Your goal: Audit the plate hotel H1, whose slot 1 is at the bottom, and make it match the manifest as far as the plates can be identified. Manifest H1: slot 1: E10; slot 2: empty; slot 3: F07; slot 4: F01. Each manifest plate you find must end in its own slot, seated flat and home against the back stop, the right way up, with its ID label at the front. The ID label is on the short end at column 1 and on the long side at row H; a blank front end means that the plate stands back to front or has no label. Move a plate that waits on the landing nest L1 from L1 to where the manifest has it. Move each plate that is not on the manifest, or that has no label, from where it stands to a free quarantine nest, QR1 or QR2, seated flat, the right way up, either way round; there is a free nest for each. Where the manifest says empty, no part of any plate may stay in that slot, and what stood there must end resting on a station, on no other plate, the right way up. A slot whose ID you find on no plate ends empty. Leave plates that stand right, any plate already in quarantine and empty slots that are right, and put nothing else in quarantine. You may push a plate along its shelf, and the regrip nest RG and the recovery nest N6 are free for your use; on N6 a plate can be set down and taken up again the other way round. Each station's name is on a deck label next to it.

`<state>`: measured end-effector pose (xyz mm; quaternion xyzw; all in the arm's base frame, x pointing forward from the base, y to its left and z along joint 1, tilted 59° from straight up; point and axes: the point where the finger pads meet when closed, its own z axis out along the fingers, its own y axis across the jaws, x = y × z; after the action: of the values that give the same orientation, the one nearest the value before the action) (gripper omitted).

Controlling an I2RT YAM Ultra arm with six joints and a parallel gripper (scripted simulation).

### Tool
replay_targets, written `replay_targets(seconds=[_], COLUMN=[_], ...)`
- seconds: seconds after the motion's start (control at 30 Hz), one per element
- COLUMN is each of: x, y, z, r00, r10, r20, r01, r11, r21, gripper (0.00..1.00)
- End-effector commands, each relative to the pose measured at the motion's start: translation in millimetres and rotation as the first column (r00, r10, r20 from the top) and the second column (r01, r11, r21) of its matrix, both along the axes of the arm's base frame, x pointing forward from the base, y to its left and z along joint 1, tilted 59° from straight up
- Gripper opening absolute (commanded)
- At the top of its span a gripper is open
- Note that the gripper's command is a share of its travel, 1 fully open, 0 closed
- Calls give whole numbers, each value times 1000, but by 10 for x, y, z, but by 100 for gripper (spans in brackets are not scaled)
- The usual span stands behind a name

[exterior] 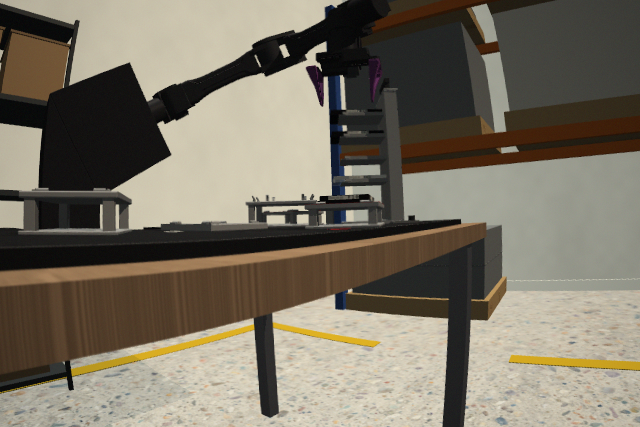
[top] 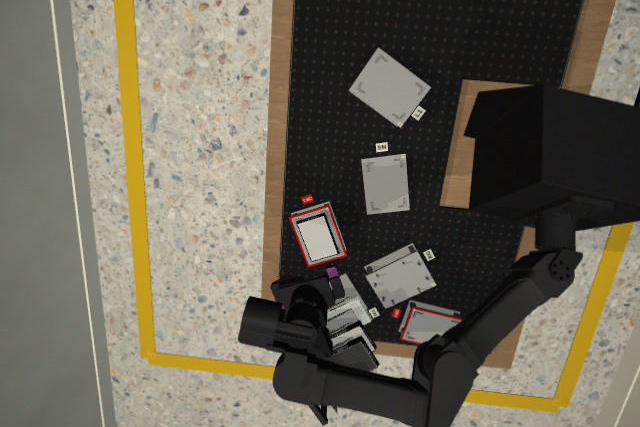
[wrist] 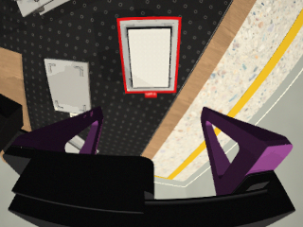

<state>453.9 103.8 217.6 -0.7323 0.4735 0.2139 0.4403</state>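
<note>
Hand (exterior: 345, 82) gapes fully, holding nothing, seemingly above hotel (exterior: 391, 153).

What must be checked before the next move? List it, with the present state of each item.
1. Gripper open and holding nothing: ok, the purple fingers stand wide apart with nothing between them.
2. Gripper clear of the plate hotel: ok, it hangs above the top shelf.
3. Plate in the red-framed quarantine nest seated flat: ok, it lies square inside the frame.
4. Second red-framed nest free: cannot tell, the arm covers part of it.
5. Landing nest bare: ok, no plate on it.
6. ID labels on the hotel's plates readable: cannot tell, too small in every view.
</note>
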Motion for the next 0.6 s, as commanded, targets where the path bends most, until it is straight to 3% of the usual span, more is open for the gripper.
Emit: replay_targets(seconds=[0.0,0.17,0.57], x=[14,14,-424], y=[-121,-121,-33], z=[39,39,106], r00=[1000,1000,980], r10=[-28,-28,-116], r20=[0,0,-161], r01=[28,28,143], r11=[1000,1000,975], r21=[9,9,168], gripper=[100,100,100])
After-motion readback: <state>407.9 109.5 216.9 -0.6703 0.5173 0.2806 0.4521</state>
